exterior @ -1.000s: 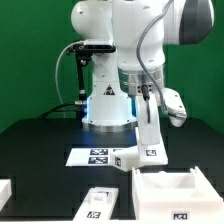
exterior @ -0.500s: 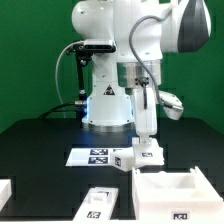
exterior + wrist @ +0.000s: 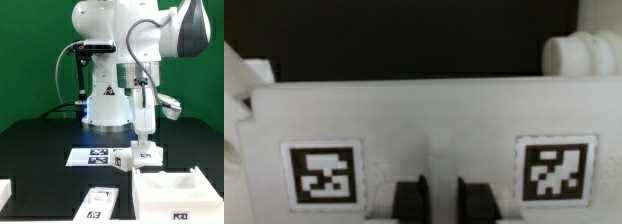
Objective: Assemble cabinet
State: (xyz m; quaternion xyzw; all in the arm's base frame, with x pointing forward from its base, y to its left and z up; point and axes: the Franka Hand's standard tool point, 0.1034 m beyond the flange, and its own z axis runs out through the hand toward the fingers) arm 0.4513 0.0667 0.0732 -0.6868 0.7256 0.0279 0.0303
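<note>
your gripper (image 3: 147, 143) has its fingers (image 3: 409, 201) close together at the tagged cabinet panel (image 3: 420, 112); they grasp it.

Glossy white jointed robot arm (image 3: 112, 50) bent over, its wrist descending vertically. The two-finger end effector (image 3: 146, 148) points straight down, its dark fingers (image 3: 407, 198) drawn nearly together with a slim gap between.

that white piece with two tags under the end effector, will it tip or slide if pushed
The white piece looks like rigid plastic with flat faces, so probably stiff. It is held between the fingers, so it likely slides in them rather than tips. Its smooth surface may slip in the end effector.
</note>
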